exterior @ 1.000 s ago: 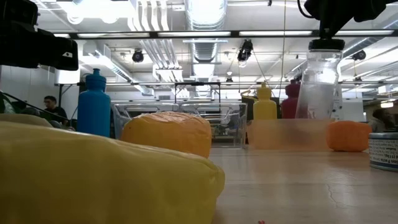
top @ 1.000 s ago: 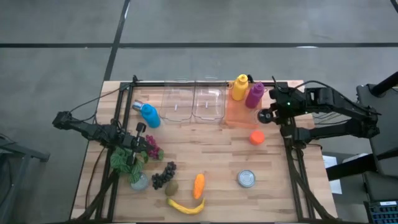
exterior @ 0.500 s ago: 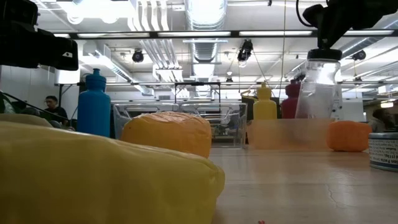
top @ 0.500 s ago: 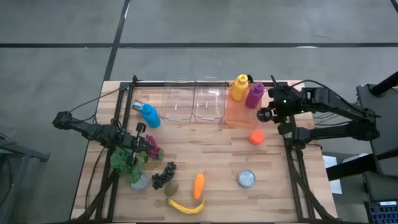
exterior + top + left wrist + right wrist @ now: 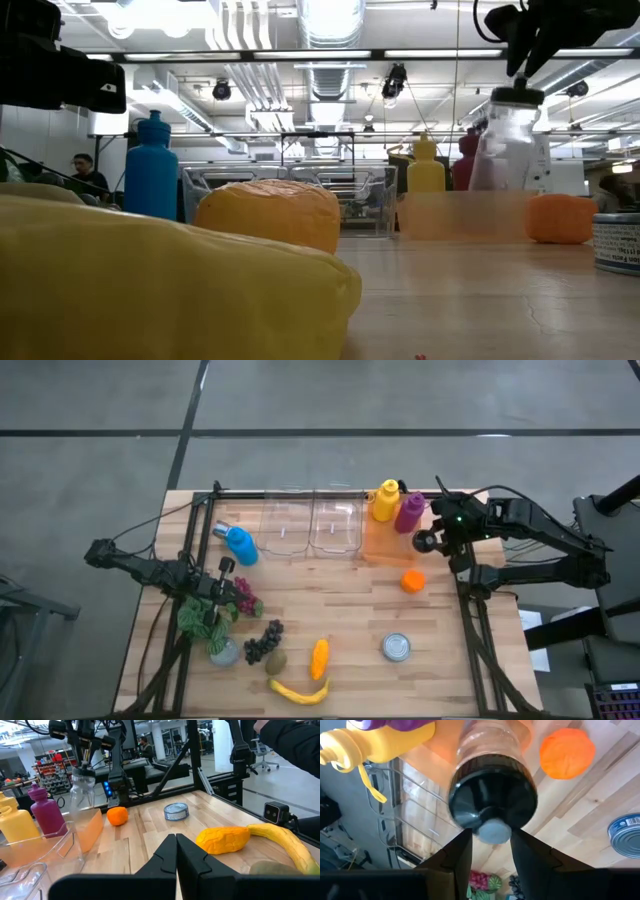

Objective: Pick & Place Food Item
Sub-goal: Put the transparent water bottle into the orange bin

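The right gripper (image 5: 437, 541) hangs above the back right part of the wooden table (image 5: 350, 610), its fingers (image 5: 454, 857) set a narrow way apart on either side of the black cap of a clear plastic bottle (image 5: 507, 140); whether they actually press on the cap I cannot tell. The bottle stands in the orange bin (image 5: 385, 543), which also holds a yellow bottle (image 5: 386, 500) and a purple bottle (image 5: 409, 512). An orange fruit (image 5: 412, 581) lies on the boards close in front of the bin, and a tin can (image 5: 397, 648) sits nearer the front edge. Two clear bins (image 5: 310, 526) stand at the back centre, with a blue bottle (image 5: 238, 544) to their left. The left gripper (image 5: 213, 607) waits well above the table at the left side with its fingers closed together, holding nothing, beside leafy greens (image 5: 196, 617). In front lie dark grapes (image 5: 263, 641), a kiwi (image 5: 276, 661), a carrot (image 5: 319, 658) and a banana (image 5: 299, 692).
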